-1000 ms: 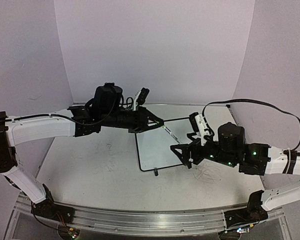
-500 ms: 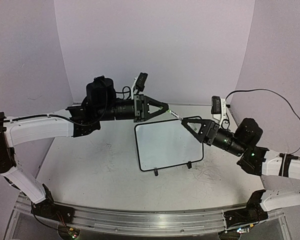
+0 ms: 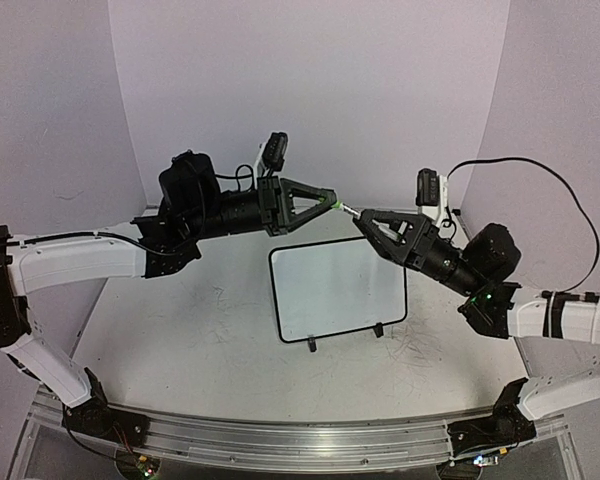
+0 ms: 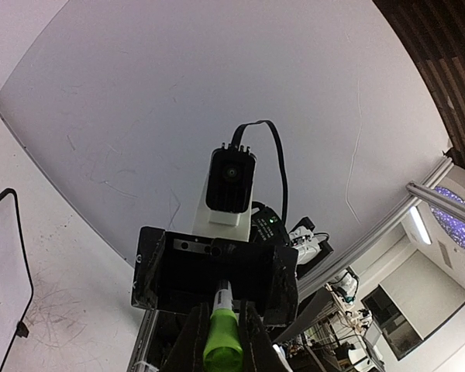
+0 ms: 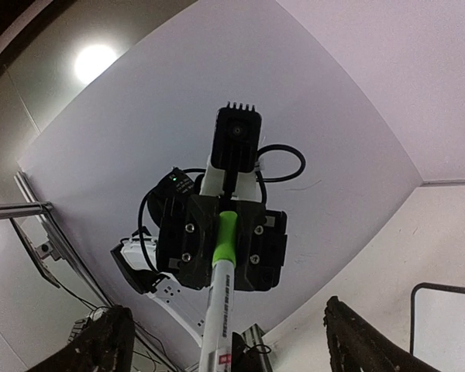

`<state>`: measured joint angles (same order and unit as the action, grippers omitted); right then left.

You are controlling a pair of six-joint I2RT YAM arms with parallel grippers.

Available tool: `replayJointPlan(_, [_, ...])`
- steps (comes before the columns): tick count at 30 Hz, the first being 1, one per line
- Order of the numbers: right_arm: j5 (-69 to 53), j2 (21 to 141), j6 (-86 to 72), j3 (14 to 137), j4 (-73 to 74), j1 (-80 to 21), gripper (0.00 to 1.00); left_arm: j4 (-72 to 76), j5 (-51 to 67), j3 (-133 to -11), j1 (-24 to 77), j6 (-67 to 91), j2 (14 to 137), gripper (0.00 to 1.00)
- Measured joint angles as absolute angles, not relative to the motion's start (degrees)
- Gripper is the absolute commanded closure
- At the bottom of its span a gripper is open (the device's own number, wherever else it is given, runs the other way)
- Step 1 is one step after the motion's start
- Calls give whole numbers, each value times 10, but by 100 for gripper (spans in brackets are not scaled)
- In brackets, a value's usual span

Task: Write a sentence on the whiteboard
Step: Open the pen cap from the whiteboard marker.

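Marker [image 3: 346,209] clamped in left jaws, now lifted high over whiteboard [image 3: 340,290] on table [image 3: 180,330]; right jaws, swung up from beside board, apart around its free end, uncapping likely next

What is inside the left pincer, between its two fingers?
A marker: its green end is clamped in the left pincer, and its white barrel sticks out toward the open right pincer. How far it runs back inside the grip is covered.
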<state>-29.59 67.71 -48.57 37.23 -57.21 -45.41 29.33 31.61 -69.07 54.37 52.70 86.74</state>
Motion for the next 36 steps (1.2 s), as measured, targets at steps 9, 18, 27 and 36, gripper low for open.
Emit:
replayJointPlan(9, [-296,695,-493,389,-572,-454,57,319,321,-689,544,541,870,100])
replayJointPlan(18, [-295,703,-498,395,-576,-454,86,331,322,-687,539,545,884,100])
replayJointPlan(27, [-290,715,-509,397,-578,-453,79,336,312,-677,535,545,884,100])
replayJointPlan(36, [-287,716,-512,399,-578,-453,83,341,310,-675,534,545,884,100])
